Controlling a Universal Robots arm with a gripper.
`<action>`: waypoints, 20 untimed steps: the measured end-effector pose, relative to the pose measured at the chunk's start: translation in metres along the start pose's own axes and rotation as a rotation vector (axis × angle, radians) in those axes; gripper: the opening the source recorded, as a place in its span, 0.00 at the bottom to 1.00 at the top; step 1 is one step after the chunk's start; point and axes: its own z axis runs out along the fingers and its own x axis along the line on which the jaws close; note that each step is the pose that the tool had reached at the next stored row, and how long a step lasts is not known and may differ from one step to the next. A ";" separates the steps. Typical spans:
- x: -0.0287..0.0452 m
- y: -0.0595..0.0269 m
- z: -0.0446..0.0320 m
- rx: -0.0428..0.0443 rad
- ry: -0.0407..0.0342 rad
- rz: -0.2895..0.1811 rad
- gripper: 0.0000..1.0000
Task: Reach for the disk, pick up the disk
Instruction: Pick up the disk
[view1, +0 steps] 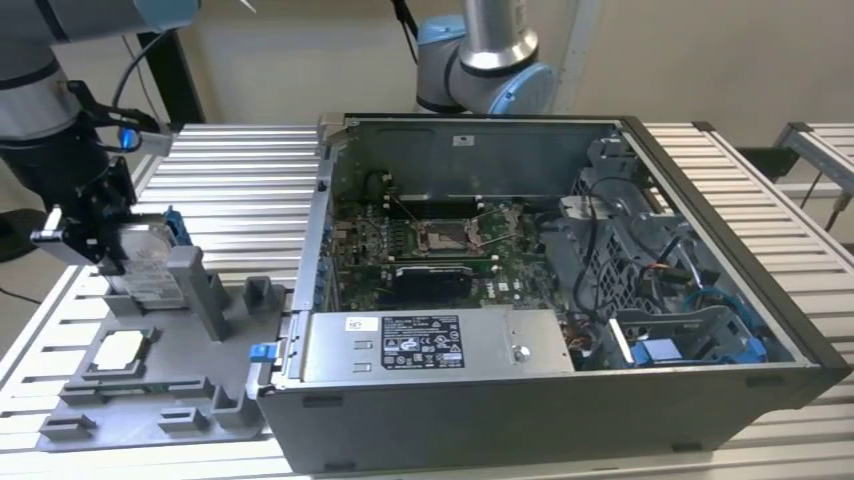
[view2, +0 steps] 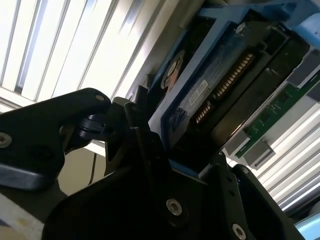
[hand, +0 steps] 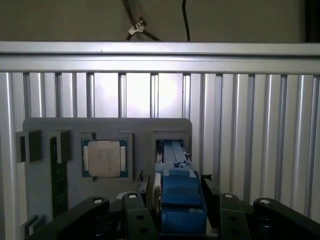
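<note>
Arm: We see the end effector (view1: 118, 265) hanging low over the exterior view's left end of the slatted bench (view1: 240, 170), wrist pointing down.

End effector: Its black fingers (hand: 136, 216) are pinching the disk (hand: 177, 185), one against each broad face, with no gap that we can make out in the first wrist view.

Disk: It stands on edge between the fingers, with its blue side rail turned toward the first wrist camera. In the second wrist view we see its connector edge (view2: 220, 85) and dark underside just past the fingertips.

Seat: The disk sits directly under the end effector, over the upright holder of a grey fixture plate (view1: 174, 385). We cannot tell whether its lower edge is touching the holder.

Chip: A small square silver chip (hand: 104, 158) lies flat in its own recess of the plate, beside the end effector and apart from the disk.

Computer case: An open case (view1: 747, 300) lies on the bench well away from the end effector, toward the exterior view's right. A grey metal box (view1: 420, 345) with a sticker sits along its near wall.

Background: A second arm (view1: 487, 55) stands behind the case, far from the end effector.
</note>
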 end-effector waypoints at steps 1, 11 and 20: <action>0.0000 0.0000 0.0006 -0.0003 0.0002 0.000 1.00; -0.0005 -0.0001 -0.0012 0.0030 -0.0016 0.002 1.00; -0.0004 0.0000 -0.0058 0.0008 0.0000 0.002 1.00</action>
